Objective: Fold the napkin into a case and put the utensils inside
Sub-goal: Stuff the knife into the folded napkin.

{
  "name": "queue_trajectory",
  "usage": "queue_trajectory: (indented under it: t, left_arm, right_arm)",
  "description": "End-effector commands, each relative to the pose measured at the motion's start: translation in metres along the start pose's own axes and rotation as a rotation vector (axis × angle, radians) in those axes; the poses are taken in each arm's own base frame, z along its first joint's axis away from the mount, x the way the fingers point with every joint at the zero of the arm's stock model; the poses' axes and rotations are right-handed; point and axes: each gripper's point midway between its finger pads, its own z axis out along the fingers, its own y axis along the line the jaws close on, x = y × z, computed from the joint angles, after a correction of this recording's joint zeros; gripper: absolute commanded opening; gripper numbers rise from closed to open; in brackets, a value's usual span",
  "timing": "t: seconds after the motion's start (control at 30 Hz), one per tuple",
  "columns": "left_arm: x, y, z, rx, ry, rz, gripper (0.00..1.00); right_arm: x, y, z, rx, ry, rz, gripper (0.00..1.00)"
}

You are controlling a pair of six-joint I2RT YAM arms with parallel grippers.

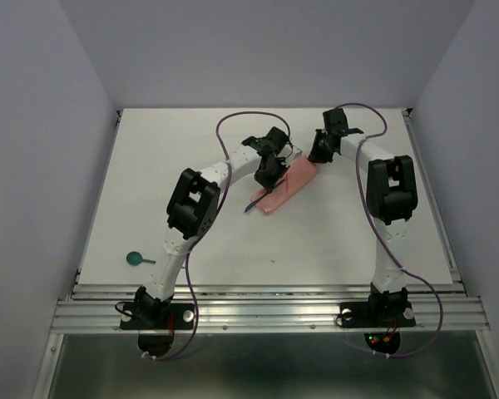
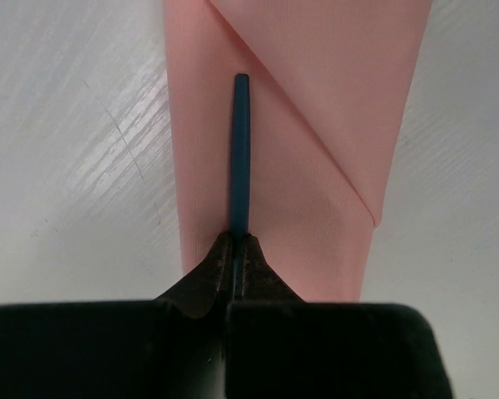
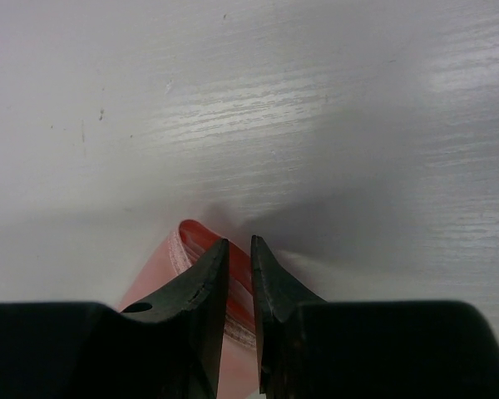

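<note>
The napkin (image 1: pixel 288 186) is seen just above the middle of the overhead view, folded into a narrow pink strip that runs slantwise on the white table (image 1: pixel 358 241). In the left wrist view the napkin (image 2: pixel 308 125) fills the upper centre, and a diagonal fold is seen crossing it from the upper left to the right edge.

The left gripper (image 1: pixel 266 178) is placed over the strip's left side. Its jaws (image 2: pixel 237 243) are closed tight on the handle of a teal utensil (image 2: pixel 240 150), which is laid along the cloth and pointed toward the top of that frame. In the overhead view a short dark end of the utensil (image 1: pixel 251 204) is seen past the strip's lower left end.

The right gripper (image 1: pixel 318 155) is set at the strip's upper right end. Its jaws (image 3: pixel 239 243) are drawn nearly together, and a raised edge of the napkin (image 3: pixel 183 245) is pinched between them.

A second utensil (image 1: pixel 138 259) with a round end is left at the lower left of the table, well apart from the napkin.
</note>
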Motion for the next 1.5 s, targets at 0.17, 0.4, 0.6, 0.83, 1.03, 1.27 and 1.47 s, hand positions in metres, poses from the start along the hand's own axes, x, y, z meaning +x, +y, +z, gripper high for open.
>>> queue_trajectory:
  t: [0.17, 0.4, 0.6, 0.83, 1.03, 1.27, 1.47]
  left_arm:
    - [-0.017, -0.002, -0.009, -0.019, -0.030, -0.040, 0.00]
    - [-0.024, -0.002, -0.009, -0.014, -0.050, -0.041, 0.00]
    - [-0.032, -0.004, -0.007, 0.002, -0.066, -0.038, 0.00]
    - [-0.043, -0.002, -0.009, -0.005, -0.094, -0.020, 0.00]
    - [-0.057, 0.000, -0.011, -0.013, -0.127, -0.001, 0.00]
    - [-0.060, -0.001, -0.005, -0.001, -0.137, 0.011, 0.00]
    - [-0.058, 0.002, -0.007, -0.020, -0.137, 0.014, 0.00]
  right_arm:
    - [0.005, 0.024, -0.003, -0.051, -0.001, -0.046, 0.23]
    - [0.017, 0.025, -0.004, -0.062, 0.019, -0.053, 0.22]
    - [0.023, 0.029, -0.007, -0.076, 0.025, -0.068, 0.22]
    - [0.034, 0.038, -0.009, -0.100, 0.042, -0.087, 0.22]
    - [0.045, 0.037, -0.010, -0.102, 0.060, -0.095, 0.22]
    - [0.051, 0.041, -0.012, -0.111, 0.068, -0.102, 0.22]
    - [0.054, 0.039, -0.013, -0.107, 0.071, -0.100, 0.22]
